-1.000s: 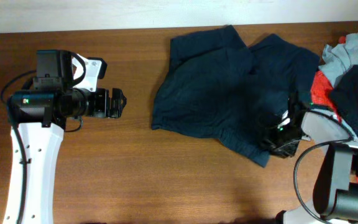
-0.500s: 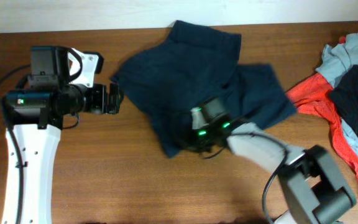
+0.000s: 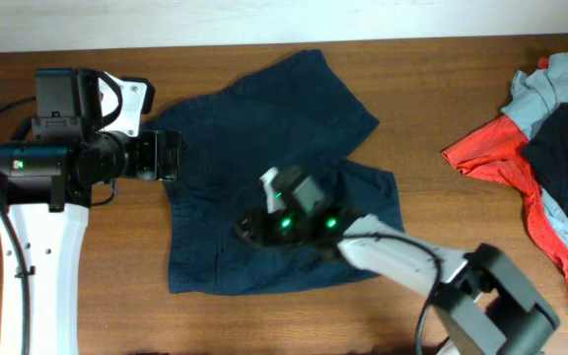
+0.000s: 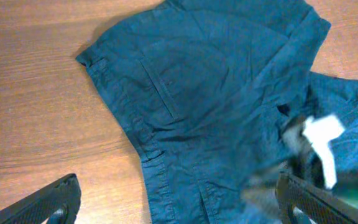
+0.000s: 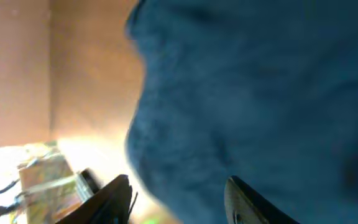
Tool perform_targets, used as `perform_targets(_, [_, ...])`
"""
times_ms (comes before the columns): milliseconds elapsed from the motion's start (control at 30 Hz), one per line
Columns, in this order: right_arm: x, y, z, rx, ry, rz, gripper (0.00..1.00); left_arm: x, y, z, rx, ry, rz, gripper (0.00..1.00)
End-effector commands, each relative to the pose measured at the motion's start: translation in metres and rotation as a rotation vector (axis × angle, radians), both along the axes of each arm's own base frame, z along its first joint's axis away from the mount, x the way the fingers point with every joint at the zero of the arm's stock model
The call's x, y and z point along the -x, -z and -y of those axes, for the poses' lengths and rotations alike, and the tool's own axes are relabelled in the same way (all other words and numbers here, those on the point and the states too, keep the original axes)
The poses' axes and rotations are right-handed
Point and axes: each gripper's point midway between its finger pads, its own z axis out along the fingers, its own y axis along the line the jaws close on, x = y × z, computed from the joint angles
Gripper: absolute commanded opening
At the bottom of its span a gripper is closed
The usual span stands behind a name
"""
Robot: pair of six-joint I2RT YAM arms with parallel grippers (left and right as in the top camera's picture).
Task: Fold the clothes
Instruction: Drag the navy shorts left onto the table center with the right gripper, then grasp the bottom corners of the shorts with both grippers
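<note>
Shorts (image 3: pixel 264 138) of dark navy blue were spread rumpled across the middle of the wooden table (image 3: pixel 116 306), and just beside their left edge the left gripper (image 3: pixel 171 156) was held with its jaws wide apart and nothing between them. Over the lower middle of the garment the right gripper (image 3: pixel 252 229) was moving clear of the cloth, its fingers (image 5: pixel 114 199) shown apart in a blurred wrist view filled with blue fabric. At the far right a heap of other clothes (image 3: pixel 550 128), red, light grey and dark, was piled well apart from the shorts.
</note>
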Motion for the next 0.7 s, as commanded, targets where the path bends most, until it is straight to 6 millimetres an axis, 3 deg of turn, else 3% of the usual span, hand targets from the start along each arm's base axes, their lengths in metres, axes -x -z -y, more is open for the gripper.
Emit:
perform_targets(0, [-0.04,-0.017,0.057,0.079,0.088,0.112,0.55,0.006,-0.009,-0.001,-0.002,-0.009,0.012,1.0])
perform_targets(100, [-0.058,-0.013,0.125,0.219,0.2,0.081,0.56,0.014,-0.003,-0.001,-0.003,-0.009,-0.028,1.0])
perform_targets(133, [-0.06,-0.007,0.159,0.301,0.242,0.048,0.56,0.018,-0.001,-0.002,-0.007,-0.017,-0.046,1.0])
perform_targets(333, [-0.032,0.017,0.272,0.516,0.325,-0.162,0.65,0.025,0.008,-0.023,-0.027,-0.226,-0.109,1.0])
perform_targets(433, [-0.012,0.023,0.307,0.586,0.374,-0.261,0.7,0.035,0.019,-0.023,0.001,-0.288,-0.175,1.0])
perform_targets(467, [-0.003,0.026,0.318,0.609,0.376,-0.302,0.72,0.045,0.032,-0.023,0.011,-0.325,-0.242,1.0])
perform_targets(667, [0.024,0.038,0.329,0.624,0.394,-0.41,0.73,0.069,0.105,-0.022,0.029,-0.429,-0.444,1.0])
